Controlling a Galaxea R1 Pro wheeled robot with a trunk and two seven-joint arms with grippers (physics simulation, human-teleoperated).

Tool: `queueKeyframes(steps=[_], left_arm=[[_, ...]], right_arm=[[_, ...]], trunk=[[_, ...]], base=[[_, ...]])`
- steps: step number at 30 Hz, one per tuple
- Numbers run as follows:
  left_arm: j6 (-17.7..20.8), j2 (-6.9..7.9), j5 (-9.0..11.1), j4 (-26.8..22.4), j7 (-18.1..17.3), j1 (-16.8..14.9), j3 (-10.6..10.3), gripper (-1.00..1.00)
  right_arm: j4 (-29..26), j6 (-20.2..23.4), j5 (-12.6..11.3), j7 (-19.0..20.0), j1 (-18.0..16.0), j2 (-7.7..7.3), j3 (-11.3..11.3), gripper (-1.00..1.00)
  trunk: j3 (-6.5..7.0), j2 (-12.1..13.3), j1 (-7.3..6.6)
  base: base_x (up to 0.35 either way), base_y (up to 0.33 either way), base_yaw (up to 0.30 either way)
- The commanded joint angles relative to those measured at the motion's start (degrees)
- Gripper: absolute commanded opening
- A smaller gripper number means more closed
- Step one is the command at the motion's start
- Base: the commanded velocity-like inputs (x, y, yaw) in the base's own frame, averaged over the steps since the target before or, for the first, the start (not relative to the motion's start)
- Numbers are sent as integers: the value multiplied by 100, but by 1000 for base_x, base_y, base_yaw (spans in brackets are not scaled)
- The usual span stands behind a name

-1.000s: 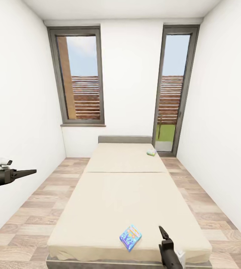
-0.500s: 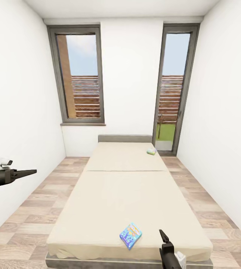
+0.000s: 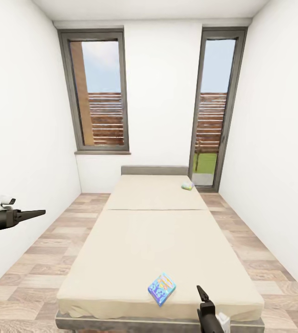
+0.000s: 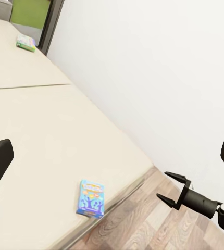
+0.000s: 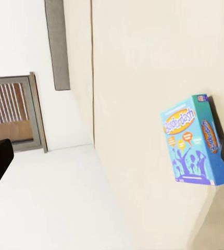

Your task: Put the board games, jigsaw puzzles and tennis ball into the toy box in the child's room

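Right gripper (image 3: pixel 199 290) is hovering, fingers spread, empty, just off the bed's (image 3: pixel 135 240) foot edge beside the blue board game (image 3: pixel 161 289), seemingly lining up a grasp; left gripper (image 3: pixel 41 212), fingers unclear, is idling aside.

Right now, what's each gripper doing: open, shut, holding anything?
Left gripper: cannot be told, nothing visibly held.
Right gripper: open and empty, beside the bed near the blue board game.
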Motion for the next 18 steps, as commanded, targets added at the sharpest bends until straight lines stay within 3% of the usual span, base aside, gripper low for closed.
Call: queueKeyframes(steps=[1, 9, 18], left_arm=[[61, 2, -1, 1, -22, -4, -1, 100], [113, 34, 4, 2, -22, -4, 11, 100], [550, 72, 2, 2, -22, -4, 16, 100]], right_arm=[[32, 47, -34, 21, -5, 5, -26, 100], [95, 47, 37, 18, -11, 5, -29, 100], [102, 50, 60, 19, -10, 3, -28, 100]], trunk=[[-25, -46, 23], [-169, -366, 198], [-331, -727, 396]], base=[[0, 0, 0], [0, 0, 0], [0, 0, 0]])
